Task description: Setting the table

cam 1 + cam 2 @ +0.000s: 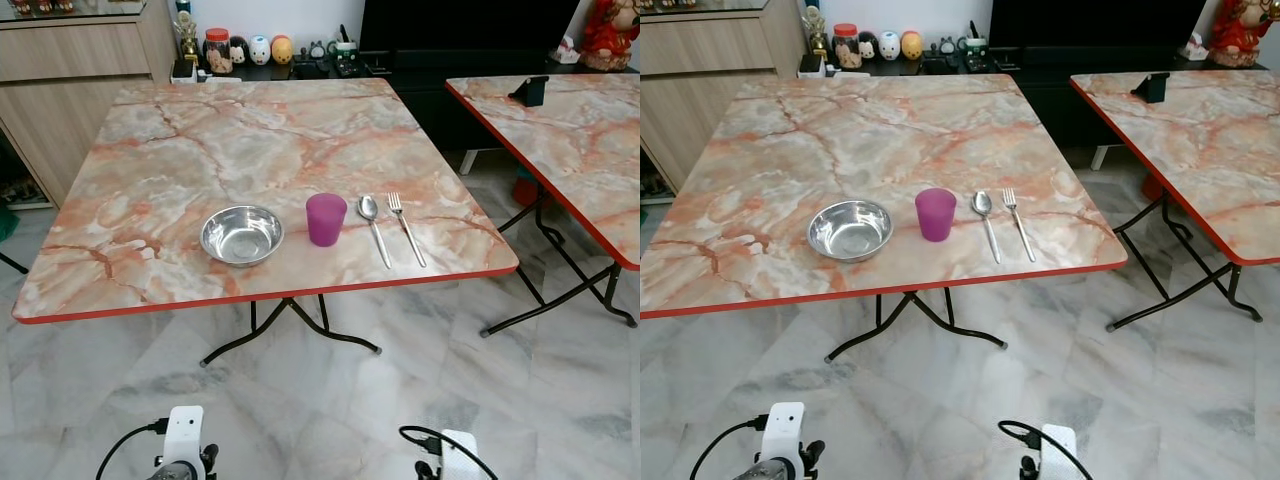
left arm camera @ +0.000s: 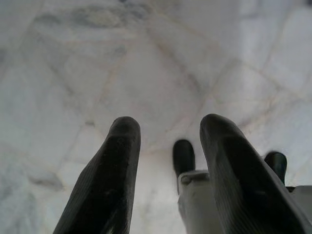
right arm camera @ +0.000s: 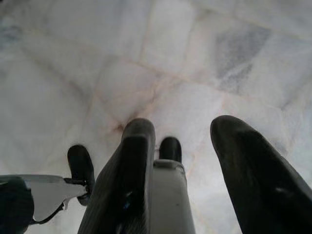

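Marble-patterned worktop (image 1: 150,150) with a red edge carries one place setting, ranged along its near edge from left to right: one steel bowl (image 1: 241,234), one purple cup (image 1: 326,219), one spoon (image 1: 374,228), one fork (image 1: 405,227). The bowl and cup sit just beside each other without touching; the spoon and fork lie parallel, handles toward the near edge. A second worktop (image 1: 590,150) of the same pattern stands to the right, well apart. Left hand (image 2: 168,146) hangs low over the pale marble floor (image 1: 330,410), fingers apart and holding nothing; right hand (image 3: 183,146) hangs likewise, fingers apart and empty. The setting appears largely complete. Any remaining step is probably a small adjustment: either hand should rise clear of the red edge before reaching in, and approach the cutlery from above so the upright cup is not knocked.
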Tool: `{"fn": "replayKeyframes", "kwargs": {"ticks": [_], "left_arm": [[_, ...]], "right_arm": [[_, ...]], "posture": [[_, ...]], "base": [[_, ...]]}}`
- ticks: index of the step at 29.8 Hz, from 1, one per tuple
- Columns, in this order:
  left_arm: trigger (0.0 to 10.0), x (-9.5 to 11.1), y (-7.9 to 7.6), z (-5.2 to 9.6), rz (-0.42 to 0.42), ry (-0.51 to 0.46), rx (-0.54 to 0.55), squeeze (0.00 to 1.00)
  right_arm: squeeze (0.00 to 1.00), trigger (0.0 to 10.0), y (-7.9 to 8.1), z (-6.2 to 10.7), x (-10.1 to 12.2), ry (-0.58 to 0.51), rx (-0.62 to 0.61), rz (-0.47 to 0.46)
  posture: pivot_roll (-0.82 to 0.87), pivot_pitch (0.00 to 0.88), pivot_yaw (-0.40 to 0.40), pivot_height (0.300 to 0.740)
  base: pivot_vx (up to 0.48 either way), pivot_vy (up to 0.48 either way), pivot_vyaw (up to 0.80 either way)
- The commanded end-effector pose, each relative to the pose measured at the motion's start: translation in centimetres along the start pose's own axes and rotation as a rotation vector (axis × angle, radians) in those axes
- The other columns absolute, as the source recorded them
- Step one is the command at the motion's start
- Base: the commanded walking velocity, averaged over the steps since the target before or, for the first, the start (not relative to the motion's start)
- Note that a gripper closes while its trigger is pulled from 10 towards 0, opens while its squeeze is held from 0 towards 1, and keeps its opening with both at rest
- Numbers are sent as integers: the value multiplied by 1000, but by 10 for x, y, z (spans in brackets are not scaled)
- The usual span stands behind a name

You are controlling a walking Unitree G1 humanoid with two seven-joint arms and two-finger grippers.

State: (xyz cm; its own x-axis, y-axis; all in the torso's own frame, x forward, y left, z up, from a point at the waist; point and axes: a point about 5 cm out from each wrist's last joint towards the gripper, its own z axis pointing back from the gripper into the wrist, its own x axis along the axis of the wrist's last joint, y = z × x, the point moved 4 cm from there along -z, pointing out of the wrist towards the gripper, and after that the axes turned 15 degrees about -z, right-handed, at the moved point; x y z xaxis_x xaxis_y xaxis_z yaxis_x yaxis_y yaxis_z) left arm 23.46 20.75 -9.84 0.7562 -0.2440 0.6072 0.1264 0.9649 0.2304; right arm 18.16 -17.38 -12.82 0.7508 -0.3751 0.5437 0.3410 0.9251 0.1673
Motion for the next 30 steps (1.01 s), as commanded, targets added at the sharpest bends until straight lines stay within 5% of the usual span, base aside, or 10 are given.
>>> {"fn": "replayKeyframes", "kwargs": {"ticks": [1, 30], "left_arm": [[10000, -9, -2, 1, 15, 26, -4, 0], [10000, 0, -5, 0, 15, 3, -15, 0]], "right_arm": [[0, 10000, 0, 0, 0, -4, -3, -11], [0, 10000, -6, 1, 0, -1, -5, -16]], "posture": [[22, 0, -30, 740], [22, 0, -31, 740]], "base": [[0, 0, 0], [0, 0, 0]]}}
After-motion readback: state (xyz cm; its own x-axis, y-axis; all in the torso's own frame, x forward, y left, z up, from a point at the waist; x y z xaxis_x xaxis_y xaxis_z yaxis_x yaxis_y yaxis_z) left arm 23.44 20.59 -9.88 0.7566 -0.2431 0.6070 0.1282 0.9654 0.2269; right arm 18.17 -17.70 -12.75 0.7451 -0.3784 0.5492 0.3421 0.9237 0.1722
